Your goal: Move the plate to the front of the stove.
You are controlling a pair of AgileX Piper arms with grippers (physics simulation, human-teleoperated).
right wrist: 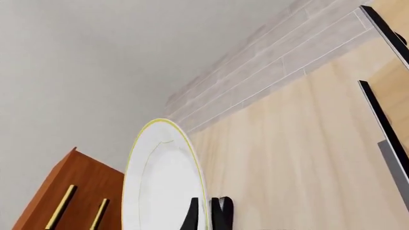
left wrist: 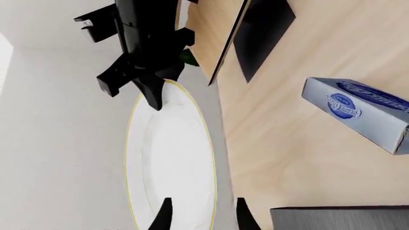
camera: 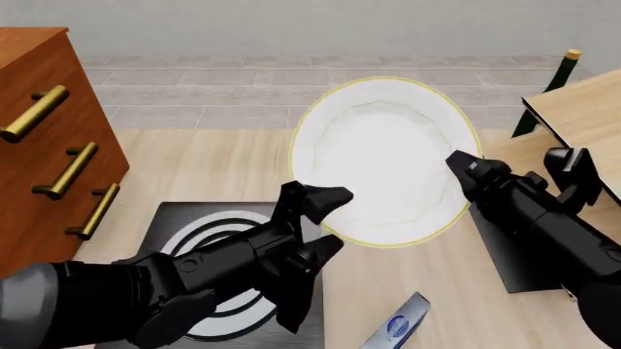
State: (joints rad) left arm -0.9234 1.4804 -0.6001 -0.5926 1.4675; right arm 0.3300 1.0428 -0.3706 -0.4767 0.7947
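Plate (camera: 383, 156) first: round, white, shallow, with a thin gold line round the rim, its inner well faintly stepped. It is held up off the bench (camera: 223, 167), tilted so its face turns toward the front camera, above the pale wood between the two arms and beyond the stove (camera: 185, 218).

The right pincer (camera: 456, 161) is clamped on the plate's right edge; in the right wrist view its two dark fingers (right wrist: 223, 211) stand close together with the rim pinched between them. The left pincer (camera: 328, 218) sits at the plate's lower left edge with its jaws spread. In the left wrist view the plate's edge lies between the two fingertips (left wrist: 164, 213), but whether they touch it I cannot tell.

The stove is a flat black square slab with silver-grey rings, lying on the bench under the left arm, which hides much of it. A plain dark mat (camera: 524, 265) lies under the right arm. A blue and white box (left wrist: 364, 111) lies on the wood near the stove. A wooden drawer cabinet (camera: 49, 138) with brass handles stands at the left, and a green bottle (camera: 551, 81) rises at the far right.
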